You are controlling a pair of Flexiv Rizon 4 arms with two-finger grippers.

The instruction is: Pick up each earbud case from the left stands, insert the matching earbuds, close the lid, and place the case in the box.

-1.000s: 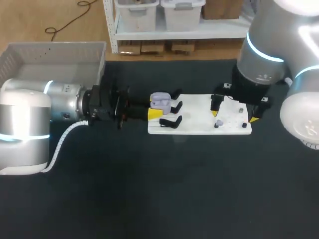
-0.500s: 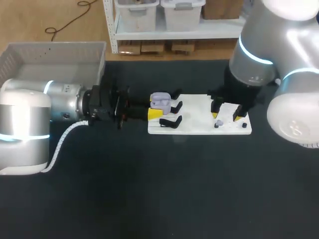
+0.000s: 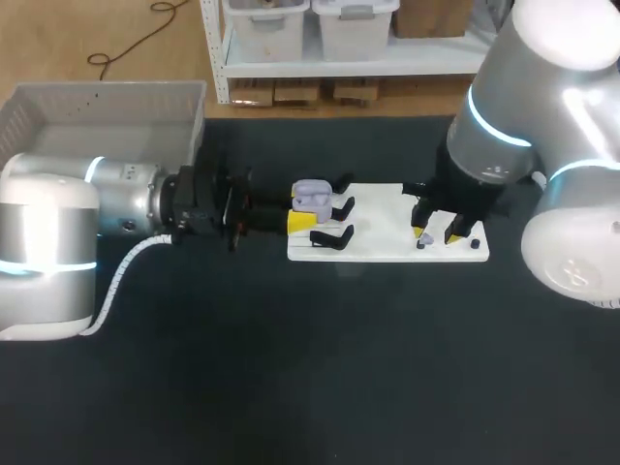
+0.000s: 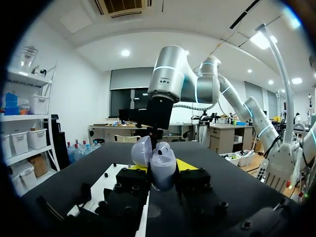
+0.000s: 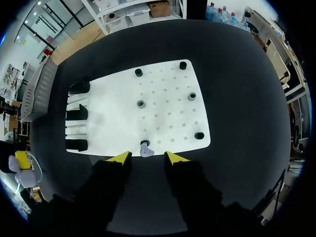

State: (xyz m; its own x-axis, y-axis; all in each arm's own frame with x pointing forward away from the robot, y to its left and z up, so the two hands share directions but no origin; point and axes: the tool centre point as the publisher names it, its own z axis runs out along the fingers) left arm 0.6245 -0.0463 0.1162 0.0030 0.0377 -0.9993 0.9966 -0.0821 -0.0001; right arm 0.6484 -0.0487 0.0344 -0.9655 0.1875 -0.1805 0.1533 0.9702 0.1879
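1. The bench (image 3: 291, 368) is carrying everything. The box (image 3: 107, 114) is sitting at its far left corner, behind the left arm and well apart from both grippers.
2. The white board (image 3: 383, 218) is lying mid-bench with its long axis running left to right. The black stands (image 5: 78, 114) are lining its left end and small pegs are dotting its right half.
3. The left gripper (image 4: 162, 167) is pinching the earbud case (image 3: 312, 197) from two sides. It is holding the case just beside the stand end of the board, with the lid (image 4: 141, 150) swung open.
4. The right gripper (image 5: 147, 158) is hanging over the board's right half at the edge nearest the robot, with its fingers spread and holding nothing.
5. The earbud (image 5: 146, 151) is sitting at a peg on that edge, between the two yellow tips and just ahead of them, and appears to be touching neither. The right arm is much the nearer one, so the pick looks to be turning on a straight approach and a squeeze. The earbud's own long axis is too small to judge.
6. The right wrist view is showing the earbud centred between the tips, whereas the head view is half hiding it under that gripper. The left wrist view and the head view are showing the open lid. No view is showing whether the case already holds an earbud.
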